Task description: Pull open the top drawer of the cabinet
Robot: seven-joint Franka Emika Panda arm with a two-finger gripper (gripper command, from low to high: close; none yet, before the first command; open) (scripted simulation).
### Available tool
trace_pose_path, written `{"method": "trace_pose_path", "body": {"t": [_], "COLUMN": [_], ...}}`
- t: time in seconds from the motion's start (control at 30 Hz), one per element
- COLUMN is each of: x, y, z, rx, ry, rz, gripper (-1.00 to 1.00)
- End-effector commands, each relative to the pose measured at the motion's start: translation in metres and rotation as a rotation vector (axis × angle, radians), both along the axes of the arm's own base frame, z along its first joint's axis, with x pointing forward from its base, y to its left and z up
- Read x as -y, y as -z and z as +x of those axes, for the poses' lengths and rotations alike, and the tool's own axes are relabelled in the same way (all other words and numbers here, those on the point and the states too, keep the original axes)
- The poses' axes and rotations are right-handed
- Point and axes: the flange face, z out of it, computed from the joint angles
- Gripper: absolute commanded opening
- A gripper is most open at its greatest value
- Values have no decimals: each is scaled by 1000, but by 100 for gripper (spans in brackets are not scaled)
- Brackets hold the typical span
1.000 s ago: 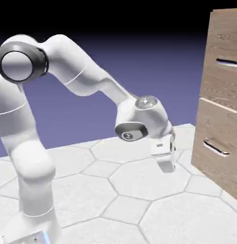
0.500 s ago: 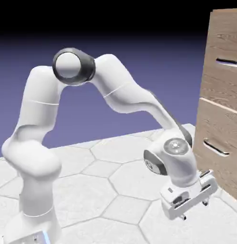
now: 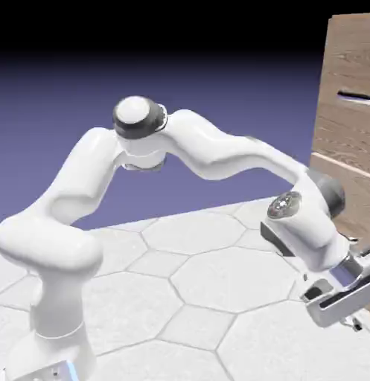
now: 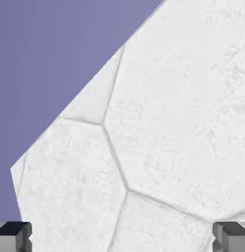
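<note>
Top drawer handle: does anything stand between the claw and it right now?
Nothing visible does. The claw is low near the cabinet, open and empty, with only open space up to the top drawer and its handle.

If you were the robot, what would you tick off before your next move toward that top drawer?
1. Tool open and empty: ok; the fingertips sit at the far edges of the hand view with nothing between them.
2. Top drawer shut: ok, its front looks flush with the cabinet.
3. Top handle in sight: ok in the exterior view.
4. Tool level with that handle: not ok; it hangs low, in front of the lower drawer.
5. Tool aimed at the cabinet: not ok; the hand view shows only the table and backdrop.
6. Lower handle clear of the arm: cannot tell, it is hidden.
</note>
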Motion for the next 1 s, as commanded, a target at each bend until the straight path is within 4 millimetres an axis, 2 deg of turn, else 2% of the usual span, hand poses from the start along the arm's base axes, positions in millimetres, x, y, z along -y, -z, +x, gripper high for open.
{"method": "trace_pose_path", "body": {"t": [0.0,0.13,0.23,0.37,0.5,0.53,0.57,0.77,0.8,0.83,0.87,0.97], "x": [-6,-47,-97,-190,-311,-322,-322,-322,-322,-322,-322,-322], "y": [-15,-75,-121,-175,-213,-216,-216,-216,-216,-216,-216,-216], "z": [8,44,72,105,125,126,126,173,176,176,176,153], "rx": [44,225,359,526,664,673,673,673,673,673,673,673], "ry": [-3,-56,-139,-305,-527,-547,-547,-547,-547,-547,-547,-547], "rz": [-18,-88,-132,-173,-188,-188,-188,-188,-188,-188,-188,-188], "gripper": [100,100,100,100,100,100,100,100,100,-100,-100,-100]}}
